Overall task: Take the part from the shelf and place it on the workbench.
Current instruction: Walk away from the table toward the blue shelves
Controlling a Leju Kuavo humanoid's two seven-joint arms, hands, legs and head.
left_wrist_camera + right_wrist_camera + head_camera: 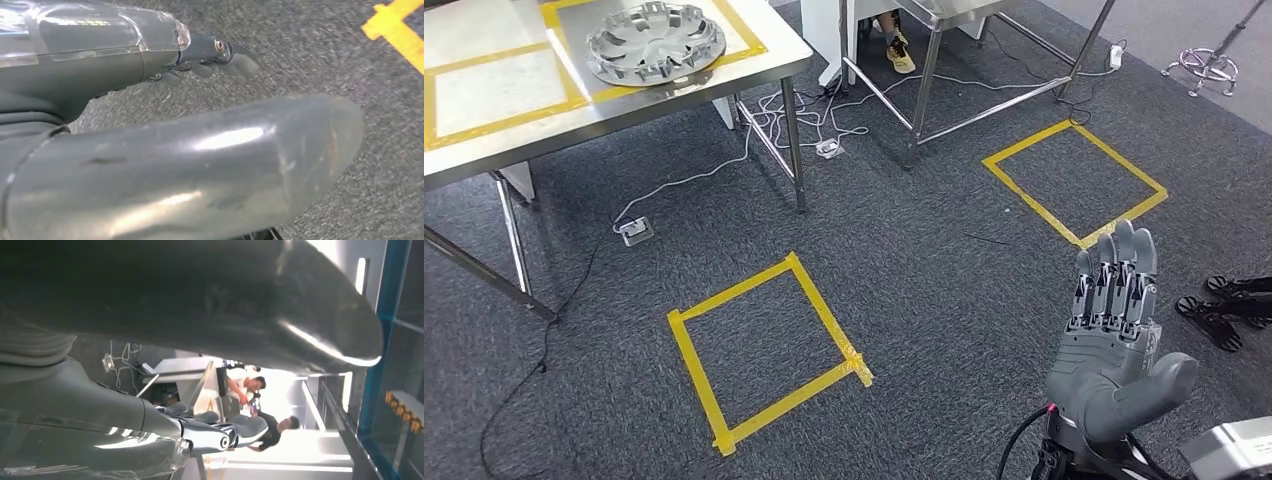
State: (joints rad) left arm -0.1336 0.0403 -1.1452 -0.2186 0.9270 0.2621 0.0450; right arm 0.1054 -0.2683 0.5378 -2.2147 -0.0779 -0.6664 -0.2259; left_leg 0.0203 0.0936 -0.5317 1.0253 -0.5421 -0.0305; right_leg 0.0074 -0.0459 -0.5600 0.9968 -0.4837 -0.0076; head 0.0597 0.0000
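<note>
The part, a silver wheel cover (656, 42), lies flat on the steel workbench (494, 90) at the upper left, inside a yellow-taped box. My right hand (1114, 330) is raised at the lower right, far from the bench, with its fingers straight, apart from the thumb and holding nothing. In the right wrist view that hand (150, 415) shows a thick thumb and bare fingers (240, 427). My left hand (150, 125) hangs over the grey carpet; its fingers (235, 62) reach out with nothing between them and the thumb.
Two yellow tape squares mark the carpet (764, 350) (1074, 180). Cables (824, 110) and a floor socket (636, 231) lie by the bench legs. A second steel table (924, 90) stands behind, with a person's shoe (900, 55) under it. Another robot's dark feet (1224, 305) sit at the right.
</note>
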